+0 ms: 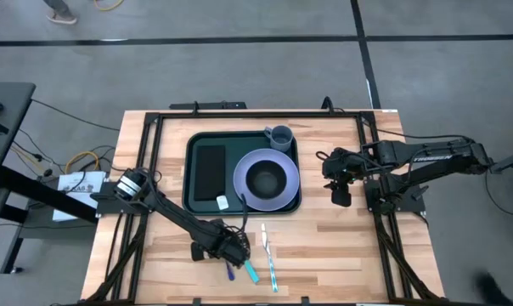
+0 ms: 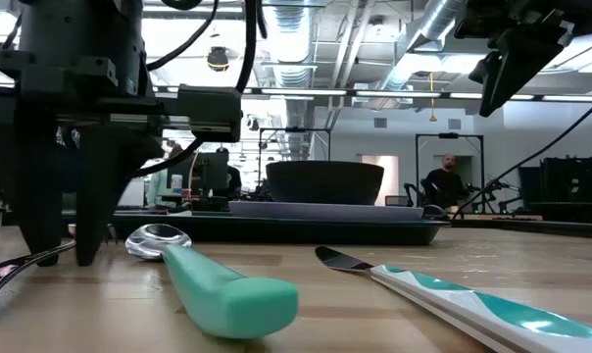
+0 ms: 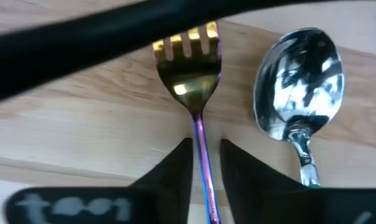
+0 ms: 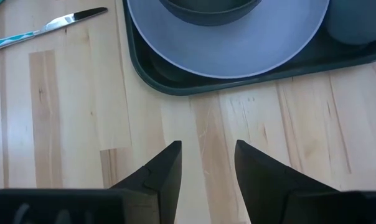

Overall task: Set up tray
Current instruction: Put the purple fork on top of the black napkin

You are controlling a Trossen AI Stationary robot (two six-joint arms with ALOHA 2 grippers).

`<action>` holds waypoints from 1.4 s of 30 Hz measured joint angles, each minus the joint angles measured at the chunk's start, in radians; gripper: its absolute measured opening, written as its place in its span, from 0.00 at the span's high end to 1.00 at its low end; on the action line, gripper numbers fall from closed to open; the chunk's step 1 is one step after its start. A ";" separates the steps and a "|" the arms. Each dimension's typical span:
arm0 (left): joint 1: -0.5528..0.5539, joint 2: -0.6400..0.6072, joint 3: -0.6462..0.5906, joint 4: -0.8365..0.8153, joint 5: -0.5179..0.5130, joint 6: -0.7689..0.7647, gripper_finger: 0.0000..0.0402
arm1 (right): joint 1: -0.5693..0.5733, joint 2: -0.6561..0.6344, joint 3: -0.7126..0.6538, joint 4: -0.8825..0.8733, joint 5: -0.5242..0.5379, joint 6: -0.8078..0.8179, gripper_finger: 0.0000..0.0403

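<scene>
The dark green tray (image 1: 193, 195) lies mid-table and holds a black napkin (image 1: 210, 168), a lavender plate (image 1: 282, 195) with a dark bowl (image 1: 265, 178) on it, and a grey-blue cup (image 1: 279, 136). Near the table's near edge lie a fork (image 3: 189, 74) with gold tines and a purple handle, a teal-handled spoon (image 3: 298, 81) and a teal-and-white knife (image 1: 270, 263). My left gripper (image 3: 205, 149) is low over the fork and closing, one finger on each side of its handle just behind the tines. My right gripper (image 4: 208, 155) is open above bare wood, right of the tray.
The spoon (image 2: 218, 284) and knife (image 2: 453, 294) lie flat on the wood just right of the fork, close to my left gripper (image 2: 66, 235). A black frame runs around the table's edges. People show in the room beyond the far edge.
</scene>
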 joint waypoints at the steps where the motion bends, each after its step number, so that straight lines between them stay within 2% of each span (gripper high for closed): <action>1: 0.000 0.001 0.005 -0.014 0.003 0.012 0.88 | 0.000 0.000 0.000 0.000 0.000 -0.001 0.66; 4: -0.001 0.004 0.027 -0.061 0.010 0.062 0.97 | 0.000 0.000 0.000 0.000 0.000 -0.008 0.66; 11: -0.003 0.005 0.105 -0.193 0.022 0.109 0.99 | 0.000 0.000 0.000 0.000 0.001 -0.010 0.66; 14: -0.005 -0.037 0.173 -0.284 -0.003 0.108 0.99 | 0.000 0.000 0.000 0.000 0.001 -0.010 0.66; 19: 0.003 -0.138 0.301 -0.571 -0.154 0.079 1.00 | 0.000 0.000 0.000 0.000 -0.002 -0.020 0.66; 22: 0.035 -0.232 0.331 -0.767 -0.235 0.064 1.00 | 0.000 0.000 0.000 0.001 -0.006 -0.055 0.66; 24: 0.072 -0.310 0.290 -0.786 -0.285 0.081 1.00 | 0.000 0.000 0.000 0.001 -0.006 -0.061 0.66; 28: 0.169 -0.522 0.110 -0.753 -0.380 0.131 1.00 | 0.000 0.000 0.000 0.001 -0.006 -0.080 0.66; 31: 0.261 -0.658 -0.036 -0.732 -0.367 0.172 1.00 | 0.000 0.000 0.000 0.001 -0.006 -0.081 0.66; 35: 0.389 -0.808 -0.207 -0.608 -0.365 0.332 1.00 | 0.000 0.000 0.000 0.001 -0.021 -0.053 0.66; 39: 0.546 -0.873 -0.371 -0.414 -0.333 0.527 1.00 | 0.000 0.000 0.000 0.001 -0.024 -0.008 0.66; 42: 0.668 -0.875 -0.477 -0.238 -0.267 0.704 1.00 | 0.000 0.000 0.000 0.000 -0.024 0.039 0.66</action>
